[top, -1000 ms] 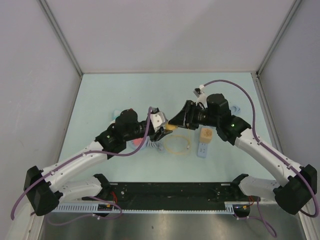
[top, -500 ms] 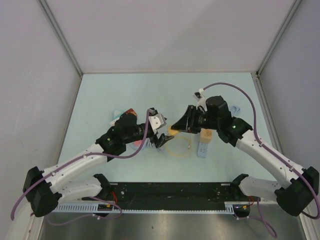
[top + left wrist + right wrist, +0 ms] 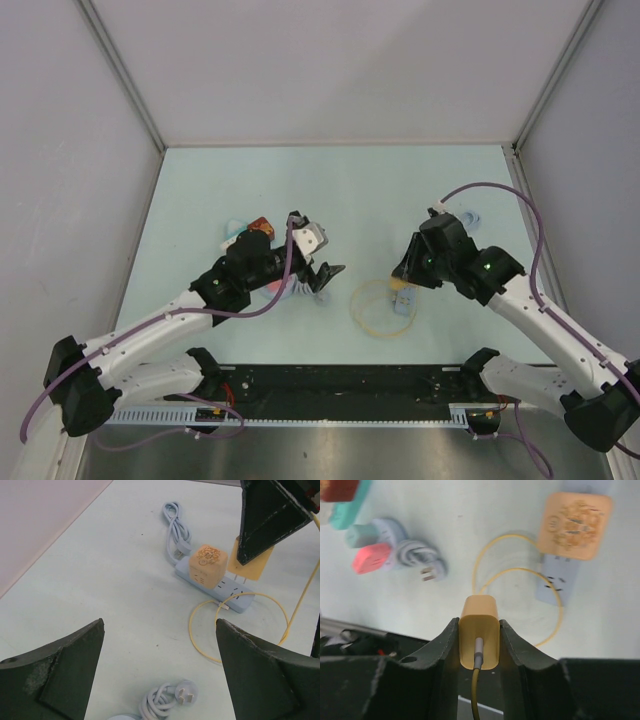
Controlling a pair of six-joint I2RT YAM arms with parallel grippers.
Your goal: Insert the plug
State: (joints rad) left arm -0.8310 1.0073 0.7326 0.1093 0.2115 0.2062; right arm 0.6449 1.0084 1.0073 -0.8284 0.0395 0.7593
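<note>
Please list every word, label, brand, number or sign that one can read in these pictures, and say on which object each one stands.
No text can be read in any view.
On the orange cube adapter: a pale printed pattern on its top face, too blurred to read as words or a logo.
On the blue power strip: only socket slots, no legible marking.
On the yellow plug: plain surface, no print visible.

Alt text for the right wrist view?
The right tool grips a yellow charger, its cable trailing toward the camera. Beyond lie a blue power strip carrying an orange cube, upper right, and a coiled lavender cord, left.
</note>
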